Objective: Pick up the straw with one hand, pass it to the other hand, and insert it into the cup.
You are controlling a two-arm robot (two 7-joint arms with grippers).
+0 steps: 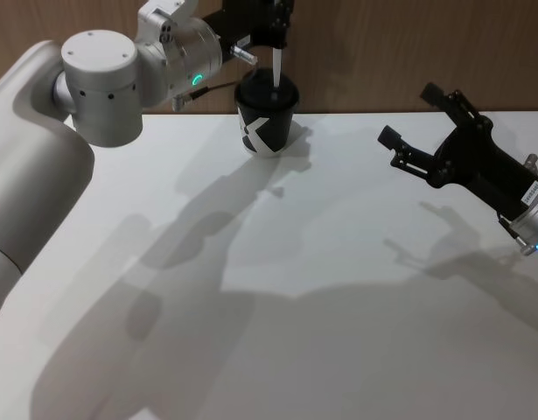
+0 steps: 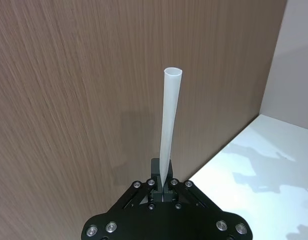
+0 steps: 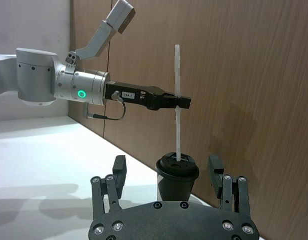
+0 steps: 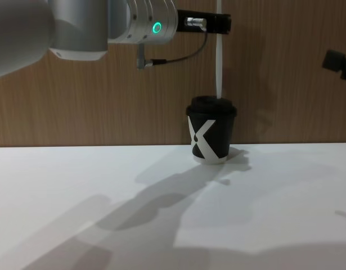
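Observation:
The black cup (image 1: 267, 118) with its white X stands at the far edge of the table, near the wall. Directly above it my left gripper (image 1: 273, 35), on the silver arm with the green ring, is shut on the white straw (image 1: 275, 70). The straw (image 3: 178, 75) hangs upright, gripped near its middle by the left gripper (image 3: 181, 102). Its lower tip meets the top of the cup's lid (image 3: 177, 165); I cannot tell if it has entered. My right gripper (image 1: 408, 114) hovers open and empty to the right of the cup.
A wood-panelled wall (image 1: 382, 44) rises right behind the cup. The white table (image 1: 338, 306) spreads towards me with only arm shadows on it.

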